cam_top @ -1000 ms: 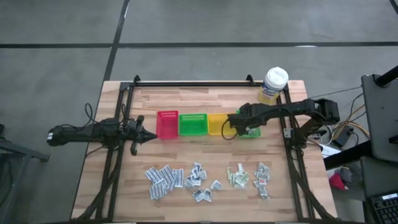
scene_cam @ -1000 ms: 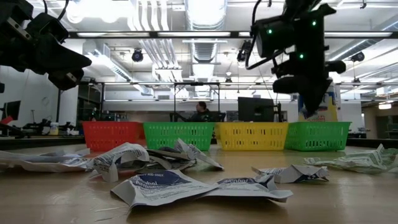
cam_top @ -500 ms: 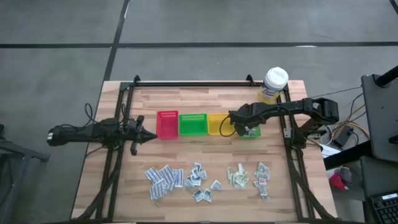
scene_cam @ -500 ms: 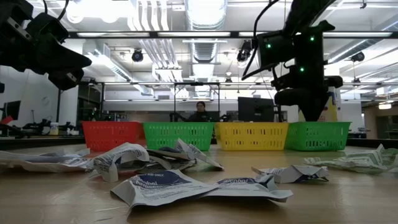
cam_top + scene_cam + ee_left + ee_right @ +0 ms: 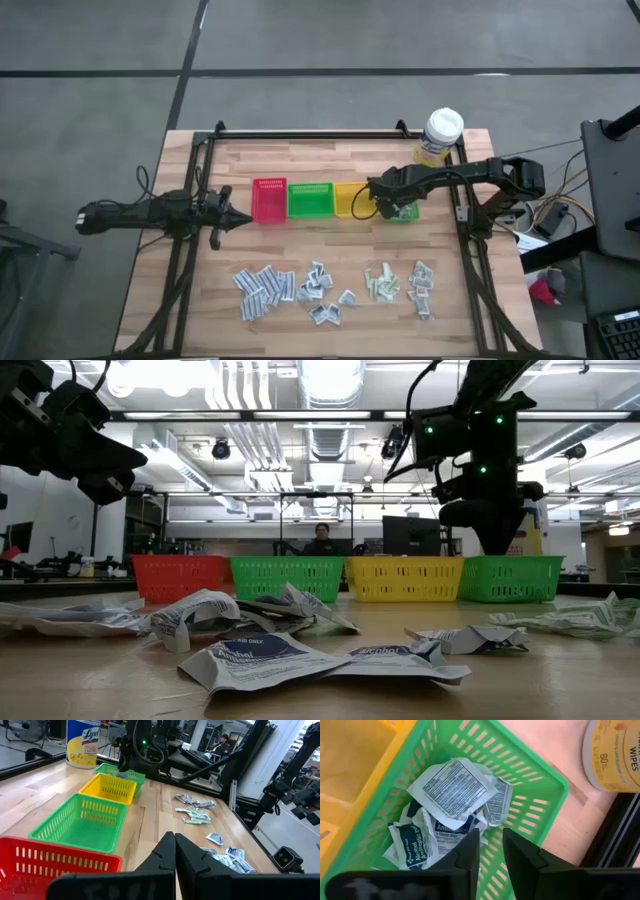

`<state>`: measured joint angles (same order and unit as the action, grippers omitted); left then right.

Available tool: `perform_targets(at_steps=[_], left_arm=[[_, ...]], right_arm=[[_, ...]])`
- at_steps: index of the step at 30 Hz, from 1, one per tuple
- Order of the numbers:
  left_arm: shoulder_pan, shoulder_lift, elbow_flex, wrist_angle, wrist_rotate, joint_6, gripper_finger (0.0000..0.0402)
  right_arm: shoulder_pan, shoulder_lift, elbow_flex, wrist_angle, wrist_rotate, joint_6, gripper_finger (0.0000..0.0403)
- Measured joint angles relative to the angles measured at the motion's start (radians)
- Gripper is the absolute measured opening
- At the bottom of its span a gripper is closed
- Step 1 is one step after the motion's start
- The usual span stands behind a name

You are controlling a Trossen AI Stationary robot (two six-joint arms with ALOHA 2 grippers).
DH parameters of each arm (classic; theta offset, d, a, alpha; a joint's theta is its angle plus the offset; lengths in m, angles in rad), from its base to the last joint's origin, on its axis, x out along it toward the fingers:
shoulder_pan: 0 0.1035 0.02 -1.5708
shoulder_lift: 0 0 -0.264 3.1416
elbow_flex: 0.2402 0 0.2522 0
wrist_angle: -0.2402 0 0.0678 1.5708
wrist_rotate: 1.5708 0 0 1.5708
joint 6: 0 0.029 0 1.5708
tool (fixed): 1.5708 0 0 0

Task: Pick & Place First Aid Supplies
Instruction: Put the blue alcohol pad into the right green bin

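Fingers — right fingers (image 5: pixel 468 854) parted a little, a narrow gap between the two dark tips, nothing pinched in it. Poised just above the end green bin (image 5: pixel 540 770), the last one in the row on the wipes-tub side, pointing down into it. Inside that bin, a small heap of dropped sachets (image 5: pixel 453 787): white wrappers with printed text, blue-and-white alcohol pads under them, all crumpled against the mesh floor. Beside the bin, just past its corner, the yellow wipes tub (image 5: pixel 615 755) with its white lid.

From overhead, right fingers (image 5: pixel 384 208) over the end green bin (image 5: pixel 407 213), arm reaching in from the right edge of the worktop (image 5: pixel 330 250). Row of four bins across the middle: red bin (image 5: pixel 269 200), middle green bin (image 5: pixel 310 200), then the yellow, then the end green.

Left fingers (image 5: pixel 175 842) pressed tight together, empty, held above the worktop just beside the red bin on its outer side (image 5: pixel 244 218) and aimed along the row.

First aid supplies mostly loose on the near half of the worktop, well apart from the bins, sorted into four clusters — white-blue sachets (image 5: pixel 262 290), a grey-silver clump (image 5: pixel 322 295), pale green packets (image 5: pixel 381 283), white-red ones (image 5: pixel 421 285). Seen level across the worktop, crumpled wrappers (image 5: pixel 300 655) in front, bins lined up behind.
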<state>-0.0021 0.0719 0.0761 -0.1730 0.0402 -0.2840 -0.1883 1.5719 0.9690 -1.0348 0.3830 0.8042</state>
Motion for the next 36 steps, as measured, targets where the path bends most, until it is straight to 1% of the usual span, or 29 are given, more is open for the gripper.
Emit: perform_targets(at_steps=[4, 8, 11, 14, 21, 24, 26, 31, 36], left_arm=[[0.000, 0.000, 0.000, 0.000, 0.000, 0.000, 0.0000], [0.000, 0.000, 0.000, 0.000, 0.000, 0.000, 0.0000], [0.000, 0.000, 0.000, 0.000, 0.000, 0.000, 0.0000], [0.000, 0.000, 0.000, 0.000, 0.000, 0.000, 0.0000], [0.000, 0.000, 0.000, 0.000, 0.000, 0.000, 0.0000], [0.000, 0.000, 0.000, 0.000, 0.000, 0.000, 0.0000], [0.000, 0.000, 0.000, 0.000, 0.000, 0.000, 0.0000], [0.000, 0.000, 0.000, 0.000, 0.000, -0.001, 0.0000], [0.000, 0.000, 0.000, 0.000, 0.000, -0.006, 0.0000]], right_arm=[[0.000, 0.000, 0.027, -0.037, -0.016, -0.004, 0.0110], [0.000, -0.006, 0.072, -0.086, -0.130, 0.004, 0.0120], [0.017, -0.009, 0.110, -0.090, -0.211, 0.005, 0.0120], [0.061, -0.010, 0.151, -0.089, -0.243, 0.003, 0.0115], [0.215, -0.010, 0.240, -0.061, -0.246, -0.002, 0.0100], [0.281, -0.010, 0.253, 0.002, -0.246, -0.012, 0.0094], [0.319, -0.010, 0.254, 0.065, -0.246, -0.048, 0.0090], [0.396, -0.010, 0.242, 0.280, -0.257, -0.173, 0.0080], [0.440, -0.002, 0.237, 0.471, -0.274, -0.275, 0.0070]])
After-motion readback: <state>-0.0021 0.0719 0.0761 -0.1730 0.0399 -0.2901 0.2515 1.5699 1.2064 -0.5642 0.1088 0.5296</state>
